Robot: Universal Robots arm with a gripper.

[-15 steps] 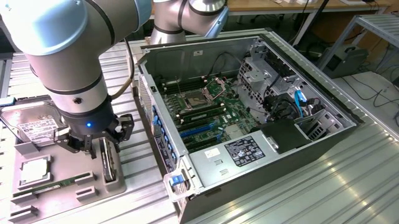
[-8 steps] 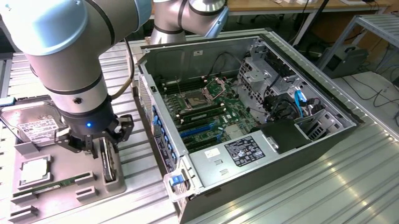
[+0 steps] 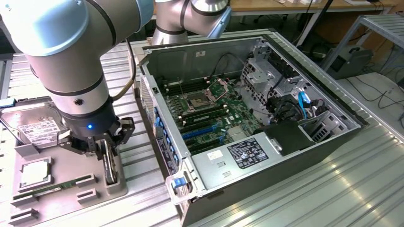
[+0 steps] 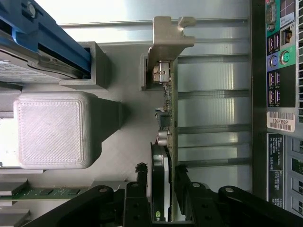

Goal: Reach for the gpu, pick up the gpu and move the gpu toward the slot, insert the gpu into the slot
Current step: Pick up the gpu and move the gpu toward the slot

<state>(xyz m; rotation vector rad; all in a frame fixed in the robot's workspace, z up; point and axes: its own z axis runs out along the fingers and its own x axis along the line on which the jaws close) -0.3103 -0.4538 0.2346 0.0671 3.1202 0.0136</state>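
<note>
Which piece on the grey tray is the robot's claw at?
The gpu, the thin card standing on edge: the gripper is right over it. The hard drive, chip and memory stick sit farther off.

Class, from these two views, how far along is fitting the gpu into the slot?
Reach done: the gripper sits astride the gpu. In hand: the pickup; it stands upright in the grey holder. Left: the move and insertion; the blue slot is empty.

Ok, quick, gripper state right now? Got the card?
Gripper: down around the graphics card standing on edge in the tray; cannot tell whether it is clamped.
</note>
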